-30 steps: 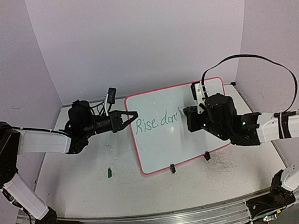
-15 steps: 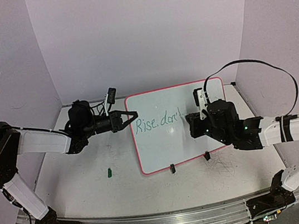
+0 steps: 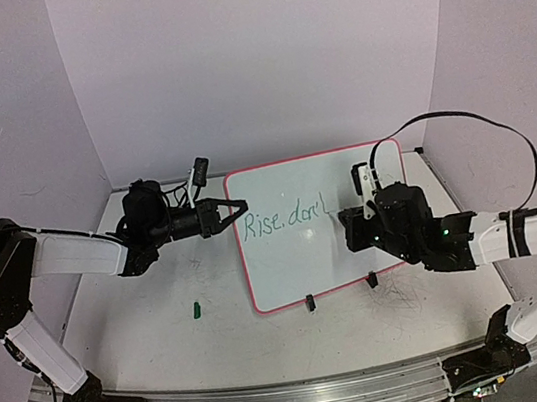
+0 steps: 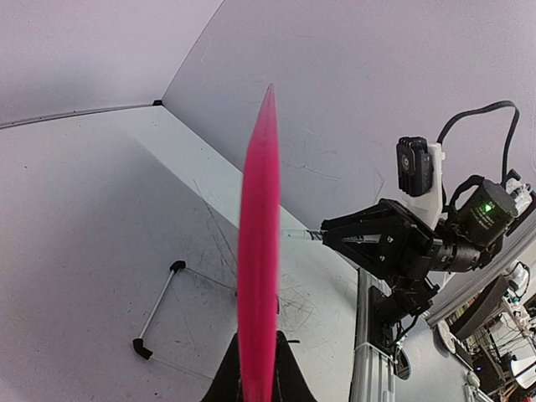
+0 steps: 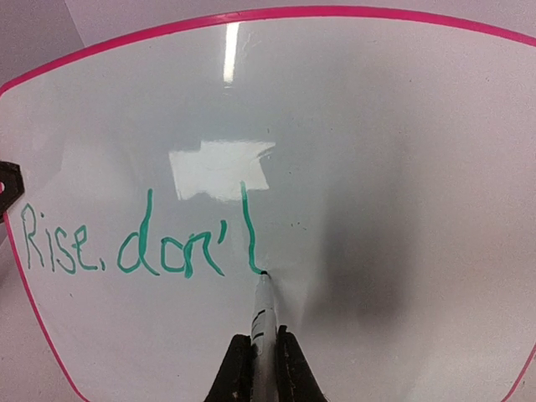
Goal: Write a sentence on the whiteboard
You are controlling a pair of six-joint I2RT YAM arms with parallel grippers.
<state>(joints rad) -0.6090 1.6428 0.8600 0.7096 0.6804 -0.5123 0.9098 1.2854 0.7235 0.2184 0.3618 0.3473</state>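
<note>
The whiteboard point(image 3: 367, 186), white with a pink frame, stands tilted mid-table with green writing "Rise. don'" plus a fresh stroke. My left gripper point(image 3: 239, 206) is shut on the board's left edge; the left wrist view shows that pink edge point(image 4: 257, 276) end-on between the jaws. My right gripper point(image 3: 346, 231) is shut on a white marker point(image 5: 263, 322). The marker's tip touches the board point(image 5: 402, 151) at the foot of the new green stroke point(image 5: 248, 230), just right of "don'".
A small green marker cap point(image 3: 195, 310) lies on the table left of the board. Two black clip feet point(image 3: 309, 303) hold the board's near edge. A thin wire stand point(image 4: 156, 311) lies on the table. White walls close in at the back and sides.
My right gripper moved down and slightly right with the marker, drawing a downward green stroke after "don'". The left arm and board stayed still.
</note>
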